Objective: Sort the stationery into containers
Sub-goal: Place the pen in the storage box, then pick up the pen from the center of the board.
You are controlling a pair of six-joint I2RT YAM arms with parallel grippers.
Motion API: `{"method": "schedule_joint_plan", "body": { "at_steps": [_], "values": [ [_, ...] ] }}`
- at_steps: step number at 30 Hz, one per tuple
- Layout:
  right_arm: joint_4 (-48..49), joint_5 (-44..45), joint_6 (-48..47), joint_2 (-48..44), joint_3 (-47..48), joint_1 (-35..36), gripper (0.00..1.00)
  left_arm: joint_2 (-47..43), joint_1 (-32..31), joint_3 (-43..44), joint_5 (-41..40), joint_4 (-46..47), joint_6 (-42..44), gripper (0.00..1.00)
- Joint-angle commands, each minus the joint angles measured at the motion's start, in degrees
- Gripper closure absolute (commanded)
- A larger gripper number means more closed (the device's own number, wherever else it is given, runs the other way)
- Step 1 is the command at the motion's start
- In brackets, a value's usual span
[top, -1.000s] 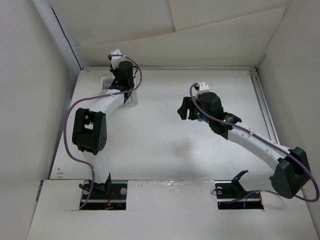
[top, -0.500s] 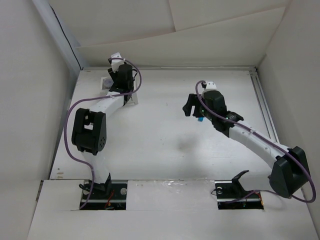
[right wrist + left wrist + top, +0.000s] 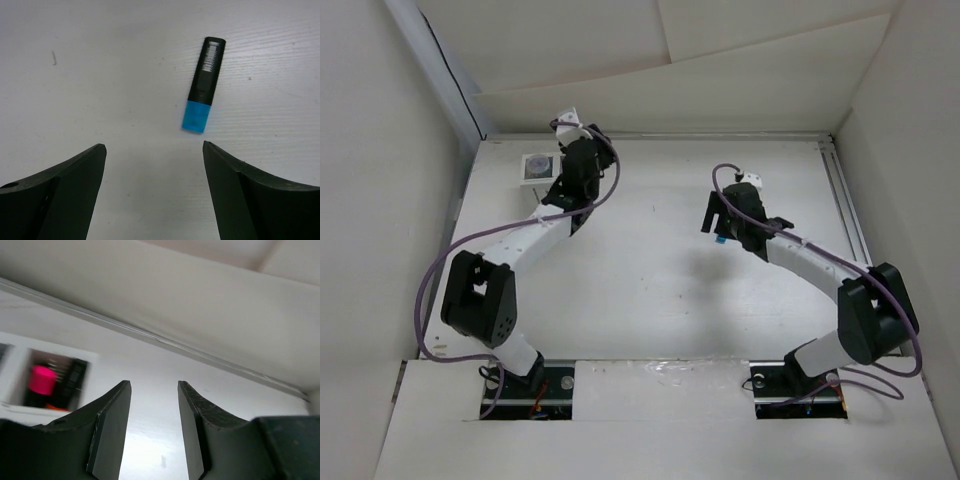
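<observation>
Left gripper [image 3: 154, 390] is swung right off white box [image 3: 526, 168], jaws parted, empty; right gripper [image 3: 154, 150] is spread wider above blue highlighter [image 3: 202, 94].

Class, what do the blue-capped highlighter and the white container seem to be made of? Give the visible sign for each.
Blue-capped highlighter: probably plastic, a smooth matte black barrel with white printing and an evenly coloured cap. White container: likely plastic too, judging by its thin, even white walls; it is blurred, so its finish stays open.
</observation>
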Motion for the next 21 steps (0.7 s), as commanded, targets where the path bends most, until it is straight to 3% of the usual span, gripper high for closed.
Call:
{"method": "schedule_joint_plan", "body": {
  "at_steps": [1, 7, 12, 21],
  "values": [
    [-0.7, 4.6, 3.2, -0.1, 1.6, -1.7, 0.17, -4.1, -4.7, -3.8, 5.0, 4.0, -3.6, 0.61],
    [-0.7, 2.4, 4.4, 3.5, 1.6, -5.1, 0.21, -5.5, -12.7, -9.6, 8.6, 7.4, -6.0, 0.6],
    [-0.2, -0.5, 6.4, 7.8, 2.1, -6.3, 0.26, -6.0, -13.3, -13.4, 16.0, 8.0, -8.5, 0.6],
    [1.0, -2.3, 6.9, 13.2, 4.5, -6.4, 0.29, -9.8, -13.3, -18.1, 18.8, 10.1, -9.0, 0.6]
  ]
}}
